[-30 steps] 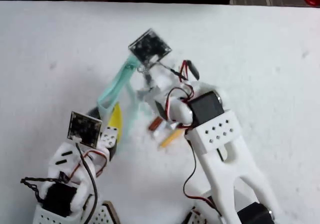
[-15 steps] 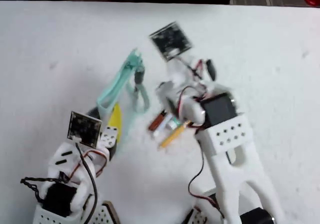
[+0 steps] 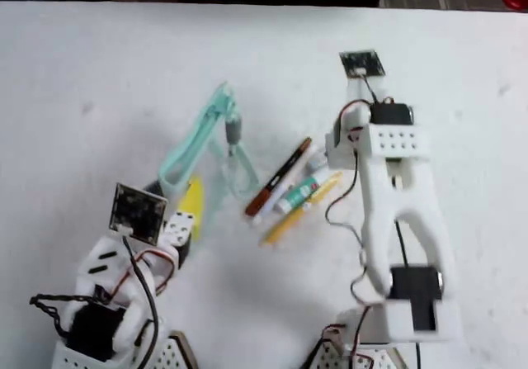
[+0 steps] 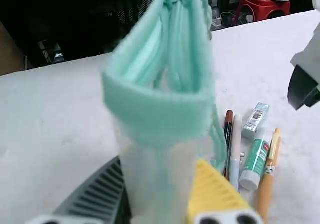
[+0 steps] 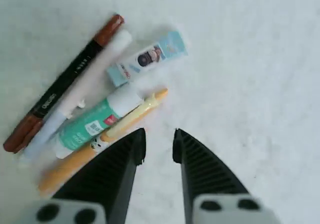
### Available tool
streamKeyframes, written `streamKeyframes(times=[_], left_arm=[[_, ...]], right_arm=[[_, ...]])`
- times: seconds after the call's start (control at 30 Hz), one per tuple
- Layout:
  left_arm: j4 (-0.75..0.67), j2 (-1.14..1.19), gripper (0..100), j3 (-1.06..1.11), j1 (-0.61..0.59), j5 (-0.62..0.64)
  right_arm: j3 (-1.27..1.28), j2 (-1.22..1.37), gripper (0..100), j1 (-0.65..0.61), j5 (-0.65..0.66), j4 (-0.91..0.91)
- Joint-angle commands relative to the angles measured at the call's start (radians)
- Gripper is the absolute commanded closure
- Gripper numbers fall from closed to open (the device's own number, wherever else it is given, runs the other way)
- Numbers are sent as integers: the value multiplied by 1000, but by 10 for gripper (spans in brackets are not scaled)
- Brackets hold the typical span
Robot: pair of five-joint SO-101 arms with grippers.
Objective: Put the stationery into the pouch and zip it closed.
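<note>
Translucent mint-edged zip pouch (image 3: 198, 138) clamped in left gripper (image 4: 160, 184), left of the white desk's (image 3: 82, 55) centre.
Brown marker (image 5: 70, 73), white pen (image 5: 87, 83), green glue stick (image 5: 95, 124), orange pen (image 5: 70, 166) and pale-blue eraser box (image 5: 147, 58) lie mid-desk; right gripper (image 5: 159, 136) hangs over them, narrowly parted, empty.

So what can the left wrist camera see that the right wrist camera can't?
Left wrist view's extras: the mint green pouch, pinched in the left gripper between a grey and a yellow finger, and the dark room behind the table.
Right wrist view's extras: the right gripper seen from behind, black fingers a little apart, holding nothing, just beside the orange pencil.
Shared: the brown marker, white pen, little blue box, green glue stick and that orange pencil, lying together on the white table.
</note>
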Motion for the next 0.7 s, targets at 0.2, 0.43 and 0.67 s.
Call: streamKeyframes(times=[0.2,0.43,0.67], left_arm=[[43,7,778,-26,-10,78],[43,7,778,-26,-10,78],[37,7,778,-25,-50,78]], right_arm=[[-12,211,892,5,-180,-84],[-14,226,823,-22,-221,-136],[-15,222,825,-35,-227,-179]])
